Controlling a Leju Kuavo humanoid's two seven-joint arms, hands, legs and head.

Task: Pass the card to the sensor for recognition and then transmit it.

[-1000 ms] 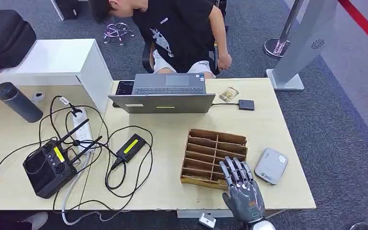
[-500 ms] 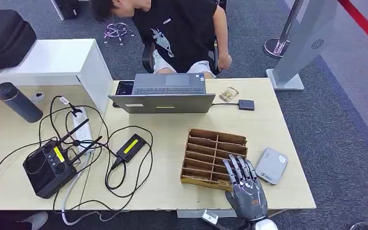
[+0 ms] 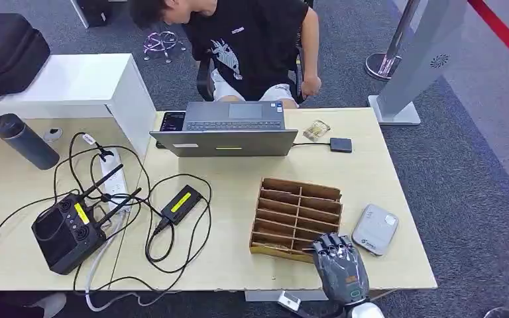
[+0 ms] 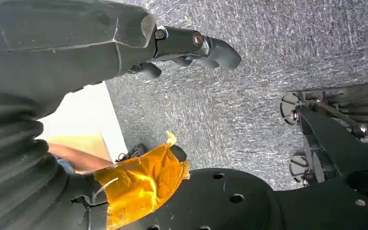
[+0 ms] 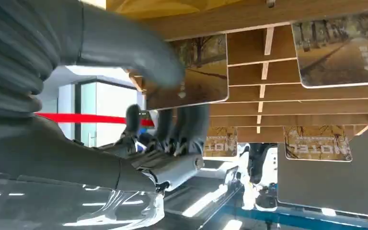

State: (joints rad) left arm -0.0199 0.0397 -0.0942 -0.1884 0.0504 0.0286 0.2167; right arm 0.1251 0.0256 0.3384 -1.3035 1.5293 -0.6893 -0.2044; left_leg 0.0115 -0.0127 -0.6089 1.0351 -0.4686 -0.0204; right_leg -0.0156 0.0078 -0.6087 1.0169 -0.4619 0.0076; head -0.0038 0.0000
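Observation:
A wooden slotted rack [image 3: 296, 213] stands on the desk's right part, with picture cards upright in its slots. My right hand [image 3: 339, 264] is at the rack's near right corner, fingers curled down into it. In the right wrist view the thumb [image 5: 124, 45] lies across one face of a card [image 5: 196, 72] and the dark fingers [image 5: 182, 127] curl on its other side, so the hand pinches the card while it still sits in its slot. The grey-white sensor pad [image 3: 374, 229] lies just right of the rack. My left hand [image 4: 196, 45] hangs over the carpet, holding nothing.
A laptop [image 3: 228, 129] stands behind the rack, with a seated person [image 3: 252, 40] beyond it. A small black box [image 3: 340, 144], a black controller [image 3: 66, 228], tangled cables [image 3: 166, 218] and a dark bottle [image 3: 24, 140] lie to the left. More cards [image 5: 340, 48] fill neighbouring slots.
My right hand went from flat with spread fingers over the rack to fingers curled down at its near right corner. The person leaned a little to the right.

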